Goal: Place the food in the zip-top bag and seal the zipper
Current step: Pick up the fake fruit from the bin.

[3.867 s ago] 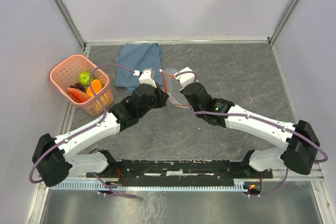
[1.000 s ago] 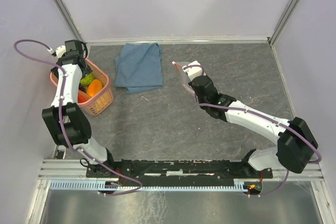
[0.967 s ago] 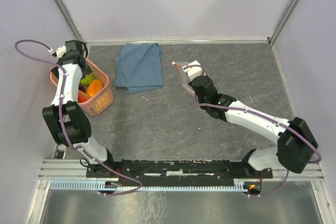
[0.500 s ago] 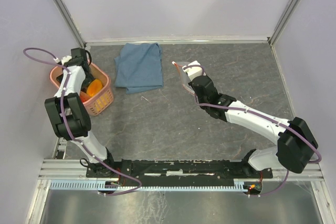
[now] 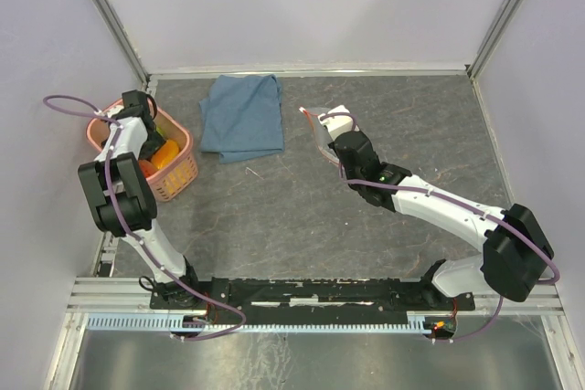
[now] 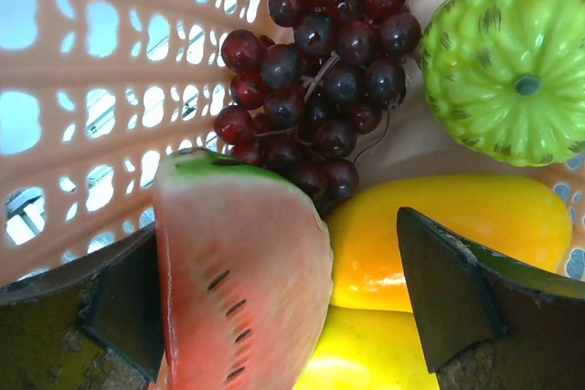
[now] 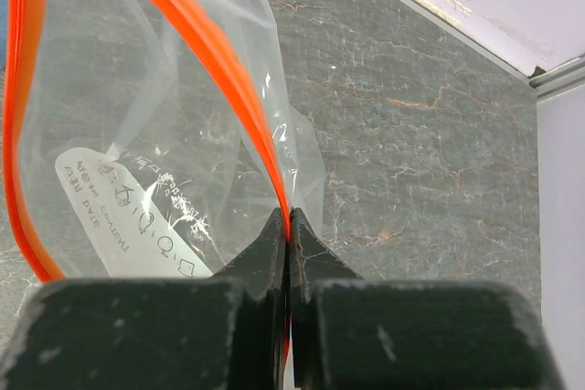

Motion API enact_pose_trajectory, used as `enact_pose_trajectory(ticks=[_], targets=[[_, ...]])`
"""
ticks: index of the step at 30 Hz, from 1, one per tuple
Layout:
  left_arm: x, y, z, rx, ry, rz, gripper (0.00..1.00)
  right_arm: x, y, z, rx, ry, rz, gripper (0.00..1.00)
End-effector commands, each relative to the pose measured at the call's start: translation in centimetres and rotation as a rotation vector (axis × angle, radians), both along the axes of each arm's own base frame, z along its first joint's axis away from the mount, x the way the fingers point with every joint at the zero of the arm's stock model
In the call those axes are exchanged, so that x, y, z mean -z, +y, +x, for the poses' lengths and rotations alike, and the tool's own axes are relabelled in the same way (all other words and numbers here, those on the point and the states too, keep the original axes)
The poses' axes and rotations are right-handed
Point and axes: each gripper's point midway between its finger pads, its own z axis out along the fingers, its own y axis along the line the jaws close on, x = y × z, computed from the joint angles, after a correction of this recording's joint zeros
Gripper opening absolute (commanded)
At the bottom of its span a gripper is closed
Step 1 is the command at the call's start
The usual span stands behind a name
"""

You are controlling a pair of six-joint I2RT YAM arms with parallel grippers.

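The food lies in the pink basket (image 5: 175, 173) at the left. In the left wrist view I see a dark grape bunch (image 6: 320, 89), a yellow-green bumpy ball (image 6: 503, 52), a yellow-orange fruit (image 6: 448, 239) and a watermelon slice (image 6: 242, 262). My left gripper (image 6: 274, 317) is open down inside the basket (image 6: 82, 116), with the slice between its fingers, close to the left one. The clear zip-top bag (image 7: 137, 134) hangs mouth open from my right gripper (image 7: 289, 218), which is shut on the orange-red zipper (image 7: 228, 79). In the top view that gripper (image 5: 329, 131) holds the bag (image 5: 315, 134) above mid-table.
A folded blue cloth (image 5: 242, 116) lies at the back between basket and bag. A small sliver (image 5: 253, 172) lies on the grey tabletop in front of the cloth. Walls close in the left, back and right sides.
My left gripper has come down into the basket among the food. The right arm and the bag have moved a little to the right and towards the back.
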Motion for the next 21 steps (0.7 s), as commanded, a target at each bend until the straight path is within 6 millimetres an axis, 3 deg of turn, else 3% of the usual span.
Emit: enact_pose_trajectory(ticks=[1, 9, 21], targets=[[1.7, -1.0, 0.9, -0.013, -0.022, -0.065, 0.97, -1.1, 0.3, 0.5, 0.009, -0.037, 0.051, 0.02], [2.0, -2.4, 1.3, 0.028, -0.042, -0.132, 0.77, -1.2, 0.2, 0.5, 0.013, -0.038, 0.051, 0.02], [-1.2, -4.2, 2.1, 0.122, -0.145, -0.177, 0.51, -1.4, -0.2, 0.5, 0.028, -0.045, 0.046, 0.02]])
